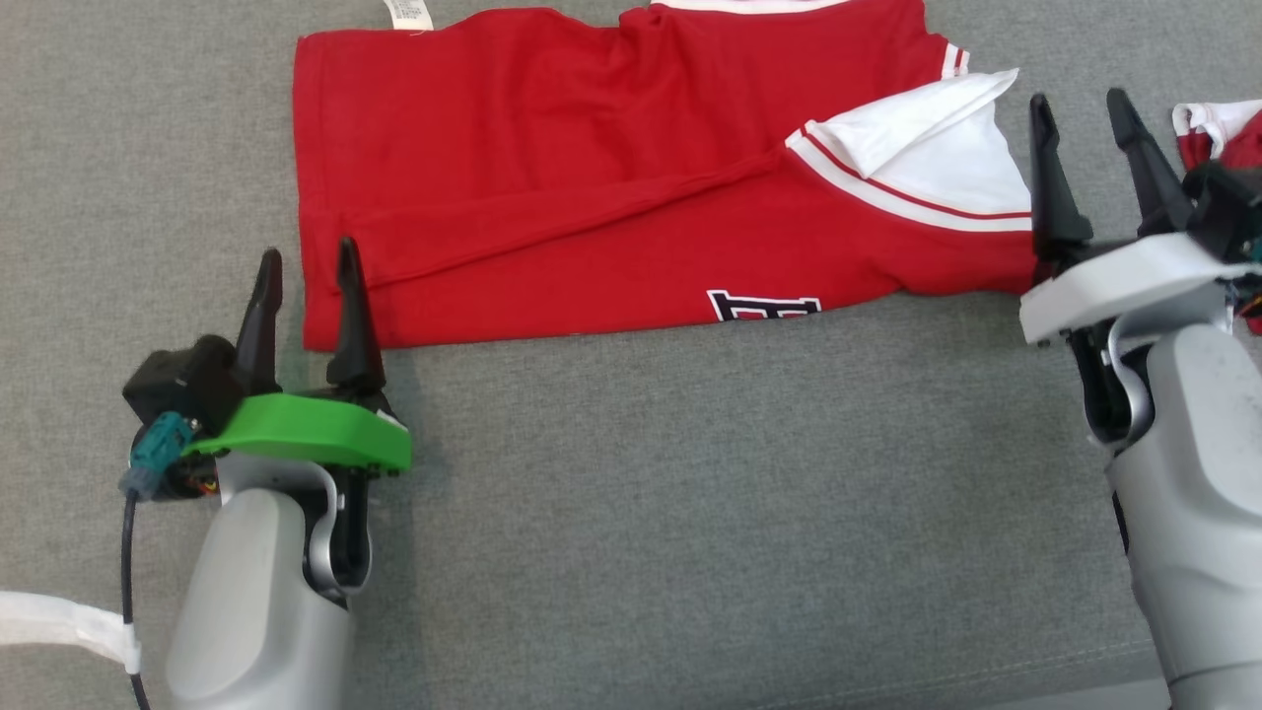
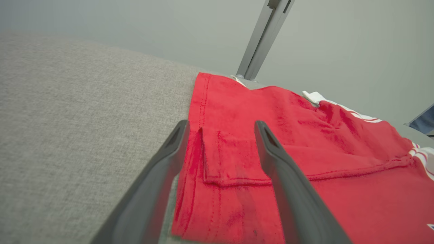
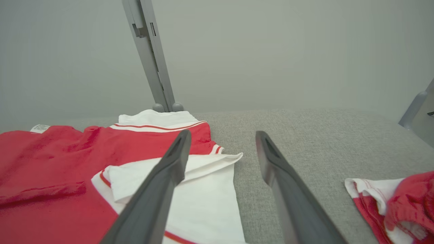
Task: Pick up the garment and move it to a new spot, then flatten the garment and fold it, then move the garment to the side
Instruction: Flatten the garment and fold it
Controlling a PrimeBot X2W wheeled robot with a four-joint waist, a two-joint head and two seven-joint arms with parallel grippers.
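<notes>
The garment [image 1: 592,177] is a red shirt with white striped trim, lying folded on the grey cloth surface; dark lettering shows at its near edge. Its white part [image 1: 937,168] is turned up at the right end. My left gripper [image 1: 304,266] stands open at the garment's near left corner, fingers straddling the hem [image 2: 217,159], nothing held. My right gripper [image 1: 1080,113] stands open at the garment's right end beside the white part [image 3: 203,189], holding nothing.
A second red and white cloth [image 1: 1218,128] lies bunched at the right edge, seen again [image 3: 400,203] in the right wrist view. A grey post [image 3: 149,54] rises behind the surface before a pale wall. A white strap [image 1: 59,621] lies at the lower left.
</notes>
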